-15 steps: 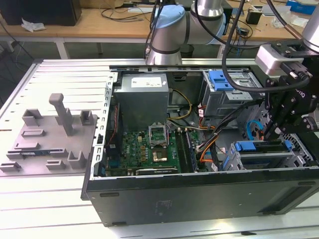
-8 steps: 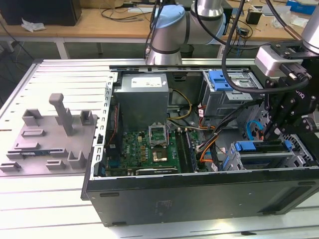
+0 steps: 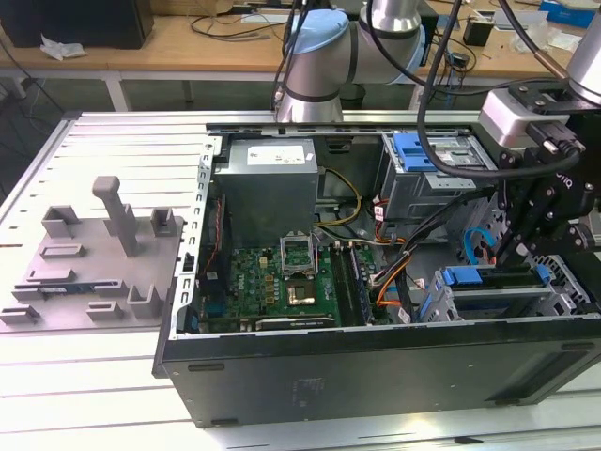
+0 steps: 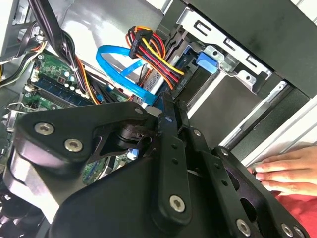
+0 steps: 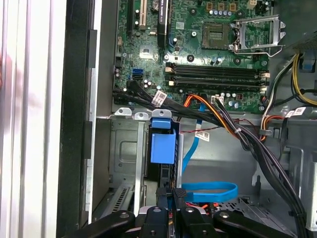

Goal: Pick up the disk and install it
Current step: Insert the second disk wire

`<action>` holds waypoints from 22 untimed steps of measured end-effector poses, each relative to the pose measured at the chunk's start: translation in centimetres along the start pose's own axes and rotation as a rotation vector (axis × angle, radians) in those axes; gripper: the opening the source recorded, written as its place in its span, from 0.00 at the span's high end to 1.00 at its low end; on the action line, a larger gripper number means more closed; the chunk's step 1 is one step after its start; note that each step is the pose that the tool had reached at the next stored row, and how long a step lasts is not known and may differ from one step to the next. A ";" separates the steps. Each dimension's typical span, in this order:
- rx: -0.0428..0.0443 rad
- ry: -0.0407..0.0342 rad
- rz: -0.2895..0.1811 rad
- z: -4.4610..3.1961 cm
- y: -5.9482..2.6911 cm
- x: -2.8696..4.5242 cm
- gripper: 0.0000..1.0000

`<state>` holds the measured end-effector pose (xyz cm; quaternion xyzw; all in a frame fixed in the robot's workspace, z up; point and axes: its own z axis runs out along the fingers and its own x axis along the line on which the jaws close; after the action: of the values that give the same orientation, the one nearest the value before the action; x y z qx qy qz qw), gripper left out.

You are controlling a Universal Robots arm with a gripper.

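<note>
The disk [image 5: 162, 148] stands edge-on in the metal drive cage [image 5: 126, 148] at the case's front corner, directly below the pincer [image 5: 170, 196] — only its blue carrier frame shows, the drive body hidden in the slot. The pincer's fingers [image 5: 176, 196] are nearly together just above the frame; whether they grip it cannot be told. Beside the pincer runs a blue data cable [image 5: 208, 192]. A hand [image 4: 287, 171] rests beside the case, partly out of frame.
</note>
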<state>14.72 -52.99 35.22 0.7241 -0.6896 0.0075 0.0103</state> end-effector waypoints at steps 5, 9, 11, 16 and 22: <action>0.0000 0.0000 0.000 0.19 -0.01 0.00 0.84; 0.0000 0.0000 0.000 0.36 -0.03 -0.01 0.84; 0.0000 0.0000 0.000 0.43 -0.06 -0.01 0.84; 0.0000 -0.0001 0.000 0.57 -0.09 -0.01 0.84; 0.0000 0.0001 0.000 0.90 -0.09 -0.02 0.84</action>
<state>14.80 -52.99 34.32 0.7241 -0.6896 0.0075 0.0103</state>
